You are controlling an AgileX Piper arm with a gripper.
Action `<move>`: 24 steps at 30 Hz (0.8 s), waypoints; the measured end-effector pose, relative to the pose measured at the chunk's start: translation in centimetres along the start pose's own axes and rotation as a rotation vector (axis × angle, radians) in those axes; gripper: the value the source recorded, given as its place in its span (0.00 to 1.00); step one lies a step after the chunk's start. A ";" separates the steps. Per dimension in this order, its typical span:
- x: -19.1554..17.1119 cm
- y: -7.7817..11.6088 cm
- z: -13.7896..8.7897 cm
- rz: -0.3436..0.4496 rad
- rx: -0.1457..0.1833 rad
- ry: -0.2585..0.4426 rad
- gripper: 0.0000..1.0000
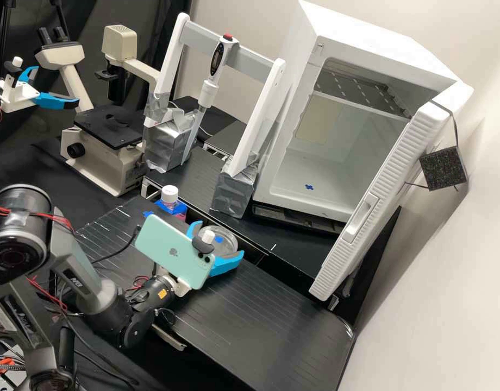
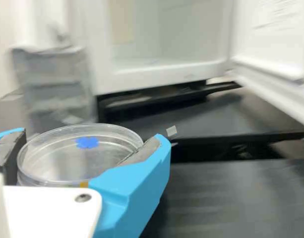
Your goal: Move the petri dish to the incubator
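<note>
- The clear, round, shallow plastic petri dish is held between the two bright blue fingers of the white gripper, which are clamped on opposite sides of it.
- The dish's rim is touched by the grey pads lining the fingers; the dish is kept roughly level, with its broad face up.
- The dish is seen outside the incubator, over the near part of the bench; whether its base is touching anything cannot be told.
- Its transparent wall and rim can be made out, and its top face is marked by a bright blue patch; a small orange-yellow patch is seen low at its side, beside a finger.
- The bench is surfaced in black, with pale streaks of reflected light.
- The white, box-shaped incubator is set beyond it, its thick white door swung open; a perforated metal shelf is fitted high inside, and its floor is marked by a blue patch.
- A pipette is hung on a white-and-grey frame whose feet are wrapped in silver tape.
- A beige microscope and a white-capped bottle are placed farther along.
- A mint-green phone is mounted by the gripper.
</note>
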 end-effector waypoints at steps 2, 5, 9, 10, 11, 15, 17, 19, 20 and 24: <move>1.0 1.0 0.3 0.046 0.015 -0.006 0.00; 3.3 2.6 0.8 0.110 0.034 0.000 0.00; 6.5 4.4 1.3 0.176 0.057 0.017 0.00; 7.4 4.9 1.3 0.192 0.055 0.031 0.00; 8.3 5.3 1.4 0.204 0.058 0.042 0.00; 12.1 6.5 1.1 0.248 0.070 0.086 0.00; 13.8 6.8 0.7 0.251 0.075 0.096 0.00; 15.3 7.1 0.4 0.247 0.071 0.109 0.00; 16.2 7.1 0.2 0.238 0.068 0.113 0.00; 19.9 7.1 -0.7 0.213 0.064 0.128 0.00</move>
